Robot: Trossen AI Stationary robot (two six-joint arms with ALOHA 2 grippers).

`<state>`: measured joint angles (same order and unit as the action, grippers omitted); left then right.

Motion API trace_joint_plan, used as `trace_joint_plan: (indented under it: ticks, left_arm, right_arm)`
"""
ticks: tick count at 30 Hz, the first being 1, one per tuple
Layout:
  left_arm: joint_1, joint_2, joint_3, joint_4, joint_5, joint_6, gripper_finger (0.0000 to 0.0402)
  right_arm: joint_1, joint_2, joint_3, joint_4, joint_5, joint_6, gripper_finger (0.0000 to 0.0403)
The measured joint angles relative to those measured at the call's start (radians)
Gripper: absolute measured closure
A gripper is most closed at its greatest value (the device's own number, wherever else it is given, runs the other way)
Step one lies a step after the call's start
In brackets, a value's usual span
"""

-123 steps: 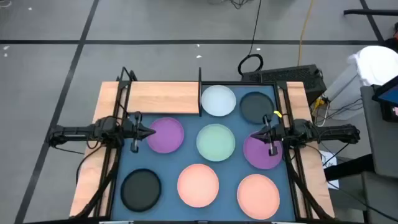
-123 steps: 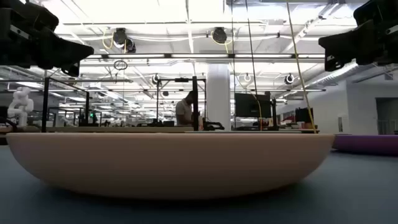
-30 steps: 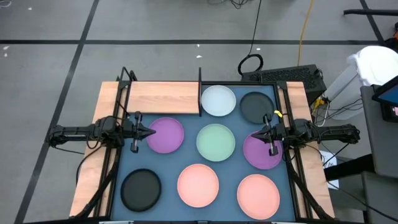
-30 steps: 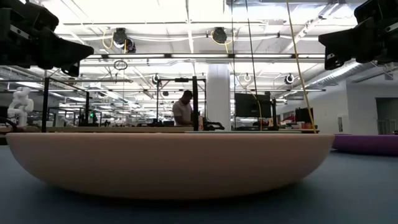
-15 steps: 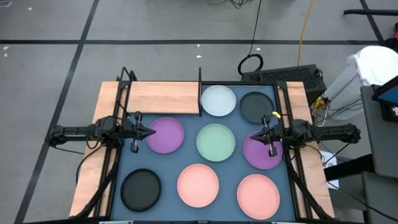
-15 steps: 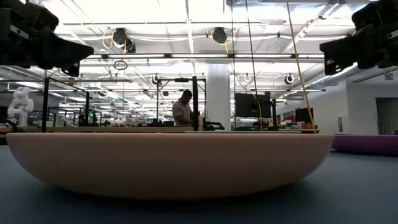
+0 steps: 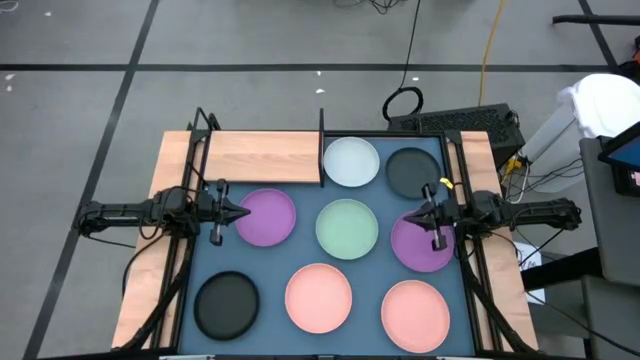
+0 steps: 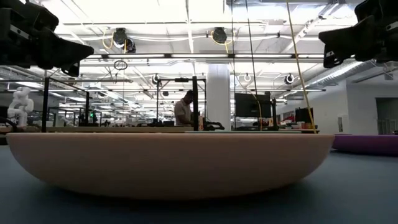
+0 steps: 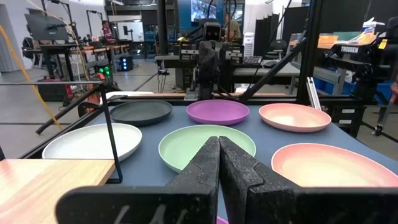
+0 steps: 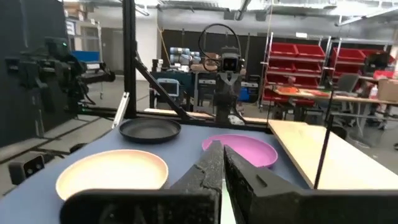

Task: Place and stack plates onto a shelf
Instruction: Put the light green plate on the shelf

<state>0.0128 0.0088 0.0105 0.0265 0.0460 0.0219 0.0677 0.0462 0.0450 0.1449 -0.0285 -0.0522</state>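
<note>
Both grippers — left gripper [image 7: 243, 213], right gripper [image 7: 412, 219] — are hovering, fingers pressed together, holding nothing; descending like that risks shoving the purple plates [image 7: 266, 217] aside.

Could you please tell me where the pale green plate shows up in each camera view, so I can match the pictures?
High view: pale green plate at the mat's centre.
Low view: not visible; a salmon plate fills the foreground.
Left wrist view: centre, just beyond the fingers.
Right wrist view: cannot tell; fingers cover that spot.
Shared landmark: the shelf.
</note>
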Motion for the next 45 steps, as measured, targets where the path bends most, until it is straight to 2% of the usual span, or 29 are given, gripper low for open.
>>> trace_joint_plan:
  ticks: [10,32,40,45]
  left_arm:
    - [0.000,0.000,0.000,0.000,0.000,0.000,0.0394]
    - [0.000,0.000,0.000,0.000,0.000,0.000,0.0394]
    - [0.000,0.000,0.000,0.000,0.000,0.000,0.0394]
    - [0.000,0.000,0.000,0.000,0.000,0.000,0.0394]
  right_arm:
    - [0.000,0.138,0.121,-0.004,0.030,0.016,0.0403]
    - [0.021,0.634,0.621,-0.012,0.055,0.017,0.0403]
    - [0.089,0.801,0.855,-0.145,0.058,0.016,0.0403]
    - [0.131,0.893,1.010,-0.278,0.089,0.072,0.0403]
